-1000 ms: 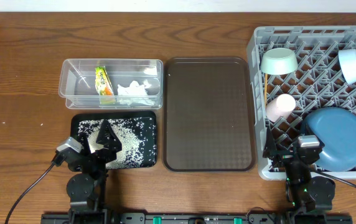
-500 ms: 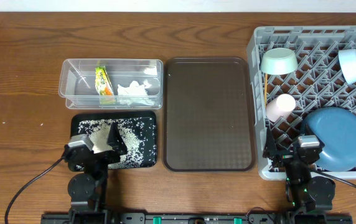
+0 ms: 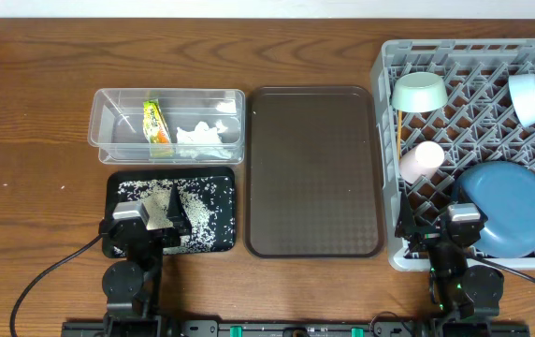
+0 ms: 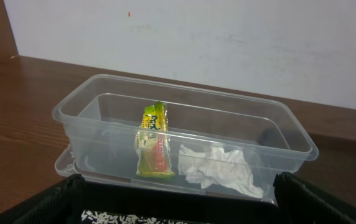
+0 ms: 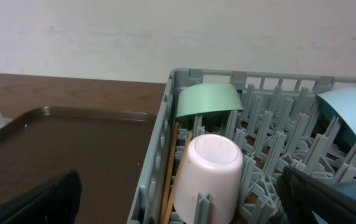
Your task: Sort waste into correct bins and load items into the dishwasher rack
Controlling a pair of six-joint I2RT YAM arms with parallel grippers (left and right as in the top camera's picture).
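Note the left hand spread wide and empty, above the near part of the flat black rectangular tray, left of the large brown serving tray. Note the right hand spread wide too, gripping nothing, at the near corner of the large square grey plastic rack, which sits just right of the brown tray.

Check the load before moving:
- Loose white rice grains scattered in the black tray.
- Small yellow-green snack wrapper and crumpled white tissue inside the clear rectangular plastic container, left of the brown tray at its far end.
- Mint-green bowl, small pink cup and wooden chopsticks in the rack along the wall nearest the brown tray.
- Light blue bowl and large dark blue plate deeper in the rack, farther from the brown tray.

Judge the sorting and loading finished, so treat the step in hand as parking both arms.

Lift the left fingers straight up before pulling back, so no fingertip drags rice over the black tray's rim onto the desk. Draw the right hand back, away from the blue plate's edge and the rack wall. Move slowly; avoid nudging the clear container.
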